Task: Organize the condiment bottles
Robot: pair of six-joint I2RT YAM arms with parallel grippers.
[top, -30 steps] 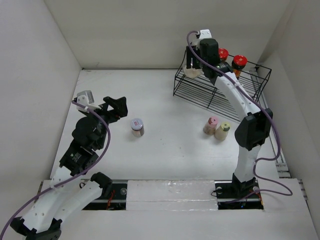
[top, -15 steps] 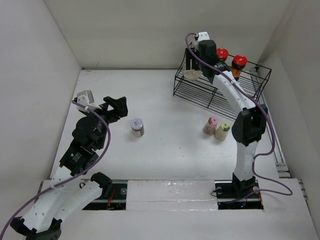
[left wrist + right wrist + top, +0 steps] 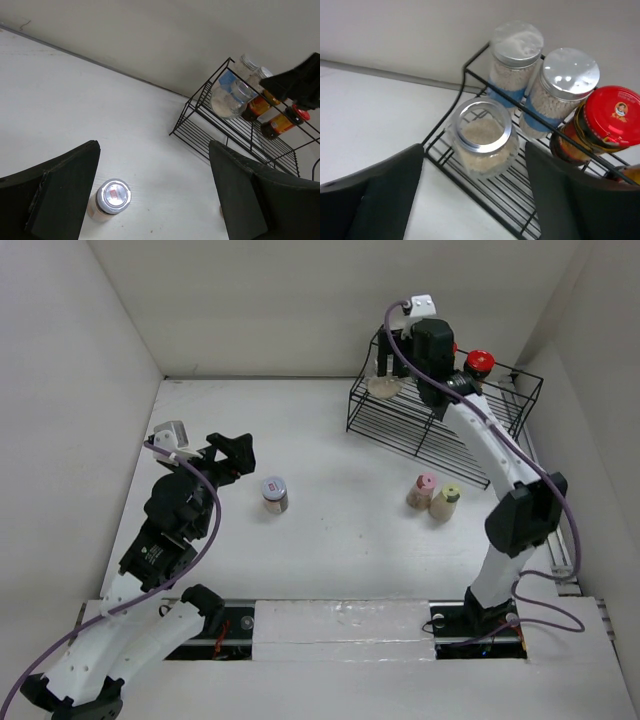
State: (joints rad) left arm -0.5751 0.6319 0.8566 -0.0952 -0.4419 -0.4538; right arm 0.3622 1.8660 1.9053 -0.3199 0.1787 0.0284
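At the left end of the black wire rack [image 3: 420,435], the right gripper [image 3: 474,165] hangs with fingers [image 3: 375,192] spread clear of the wide clear jar [image 3: 481,137], standing beside two silver-lidded bottles [image 3: 568,75]; a straight upward exit looks safest, lest a finger clip a neighbour.

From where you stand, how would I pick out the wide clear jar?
Find the black wire rack at the table's far right corner. At its left end, in front of two tall silver-lidded shakers, stands the wide clear jar. It alone is squat and round, its pale contents visible from above.
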